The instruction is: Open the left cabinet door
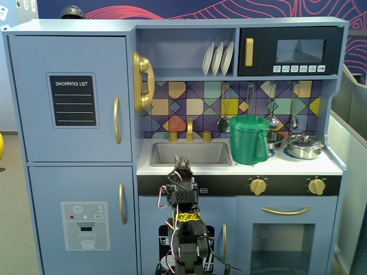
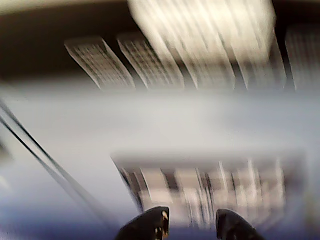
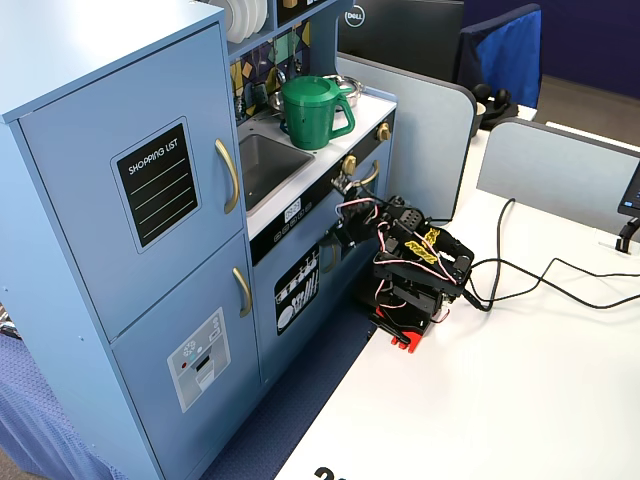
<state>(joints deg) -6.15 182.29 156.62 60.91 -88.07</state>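
The left cabinet door (image 1: 71,97) (image 3: 150,190) is a pale blue panel with a black "SHOPPING LIST" board and a curved gold handle (image 1: 117,120) (image 3: 229,175); it sits flush with the cabinet, shut. My gripper (image 1: 182,163) (image 3: 340,190) points up in front of the sink's front edge, right of and below that handle and well apart from it. In the motion-blurred wrist view, two dark fingertips (image 2: 150,226) stand apart at the bottom edge with nothing between them, so the gripper (image 2: 190,226) is open.
Below is a second blue door with a water-dispenser graphic (image 1: 85,226). A green pitcher (image 1: 249,139), metal pots (image 1: 305,145), the sink (image 1: 190,153) and gold knobs (image 1: 258,185) are on the counter. The arm base (image 3: 420,275) and its cables (image 3: 540,275) lie on the white table.
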